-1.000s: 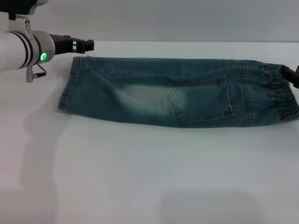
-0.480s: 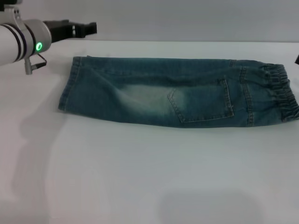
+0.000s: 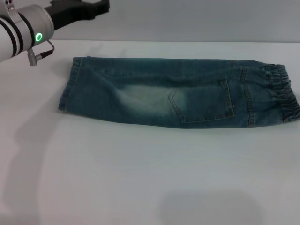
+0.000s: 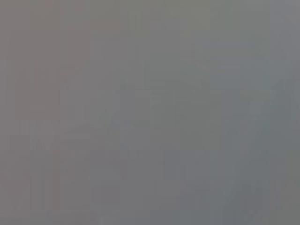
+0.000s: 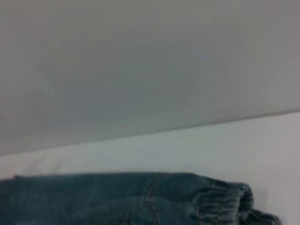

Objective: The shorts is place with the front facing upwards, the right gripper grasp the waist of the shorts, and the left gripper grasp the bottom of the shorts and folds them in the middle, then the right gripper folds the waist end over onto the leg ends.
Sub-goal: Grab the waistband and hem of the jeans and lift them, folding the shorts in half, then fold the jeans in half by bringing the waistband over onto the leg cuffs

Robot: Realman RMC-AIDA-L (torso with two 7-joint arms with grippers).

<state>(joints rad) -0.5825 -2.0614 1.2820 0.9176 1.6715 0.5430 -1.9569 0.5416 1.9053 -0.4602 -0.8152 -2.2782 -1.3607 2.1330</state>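
Note:
The shorts (image 3: 178, 93) lie flat across the white table, folded lengthwise into one long band with a back pocket facing up. The ruffled waist of the shorts (image 3: 283, 91) is at the right end. The straight hems at the bottom of the shorts (image 3: 68, 86) are at the left end. My left gripper (image 3: 101, 6) hangs high at the far left, above and behind the leg ends, touching nothing. The right wrist view shows the shorts (image 5: 117, 197) with the waist (image 5: 225, 204) low in its picture. My right gripper is out of view. The left wrist view shows only flat grey.
The white table (image 3: 140, 178) stretches wide in front of the shorts. A plain grey wall (image 3: 197, 18) runs behind the table's far edge.
My left gripper has risen and drawn back from the leg hems toward the far left corner. The dark tip of the right gripper beside the waist has left the view.

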